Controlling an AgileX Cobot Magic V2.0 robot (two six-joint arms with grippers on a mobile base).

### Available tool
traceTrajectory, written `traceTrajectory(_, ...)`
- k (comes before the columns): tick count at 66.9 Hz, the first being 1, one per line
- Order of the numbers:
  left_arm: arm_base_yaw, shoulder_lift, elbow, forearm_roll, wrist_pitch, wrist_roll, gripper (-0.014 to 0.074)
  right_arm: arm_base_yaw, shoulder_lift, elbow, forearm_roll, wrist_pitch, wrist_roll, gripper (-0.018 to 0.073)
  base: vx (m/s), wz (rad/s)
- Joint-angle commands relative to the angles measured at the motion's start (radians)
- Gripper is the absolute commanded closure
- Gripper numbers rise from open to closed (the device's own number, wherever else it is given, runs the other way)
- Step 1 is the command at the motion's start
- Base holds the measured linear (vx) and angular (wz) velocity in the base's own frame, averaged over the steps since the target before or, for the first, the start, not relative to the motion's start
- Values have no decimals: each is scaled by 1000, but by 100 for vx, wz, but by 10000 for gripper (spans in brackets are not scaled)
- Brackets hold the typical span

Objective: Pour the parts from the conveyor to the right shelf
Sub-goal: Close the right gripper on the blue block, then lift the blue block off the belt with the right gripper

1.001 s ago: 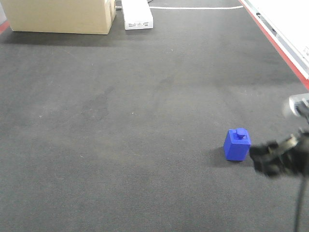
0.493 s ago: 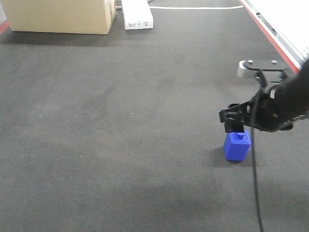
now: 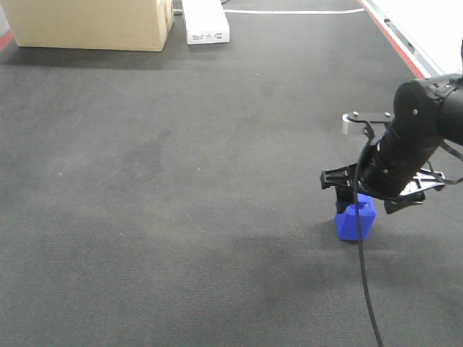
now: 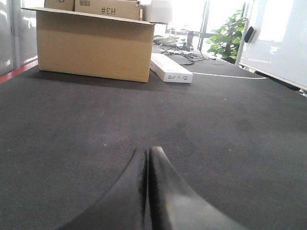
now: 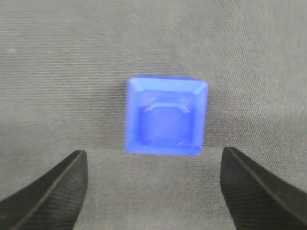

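A small blue block-shaped part [image 3: 355,220] with a knob on top stands on the dark conveyor belt [image 3: 181,181] at the right. My right gripper [image 3: 347,189] hangs just above it and hides its top in the front view. In the right wrist view the blue part [image 5: 167,116] lies straight below, and the right gripper [image 5: 153,163] is open with its fingers wide apart on either side of it, not touching. My left gripper [image 4: 147,153] is shut and empty, well above the belt.
A large cardboard box [image 3: 90,23] and a white flat box [image 3: 205,20] stand at the belt's far end; both also show in the left wrist view, the box [image 4: 93,45] and the white box [image 4: 171,68]. A red-edged white rail [image 3: 416,50] runs along the right side.
My right arm has swung in from the right edge and come over the blue part, then lowered a little. The blue part has not moved.
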Motion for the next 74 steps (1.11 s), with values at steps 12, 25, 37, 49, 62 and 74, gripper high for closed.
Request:
traceTrajectory(12, -5, -8, 22, -9, -75, -4, 603, -25, -5, -32, 12, -33, -46, 5, 0, 0)
traceTrajectory(25, -5, -8, 22, -9, -75, -4, 603, -25, 58, -78, 8, -27, -47, 17, 0, 0)
traceTrajectory(37, -5, -8, 22, -9, -75, -4, 603, -25, 110, -112, 9, 4, -61, 101, 0, 0)
traceTrajectory(49, -5, -8, 22, -9, -75, -4, 603, -25, 95, -112, 7, -18, -66, 351, 0, 0)
traceTrajectory(62, -5, -8, 22, -9, -75, -4, 603, -25, 0, -107, 9, -36, -121, 573, 0, 0)
traceTrajectory(74, -5, -8, 22, -9, -75, -4, 603, -24, -160, -105, 6, -65, -172, 568, 0, 0)
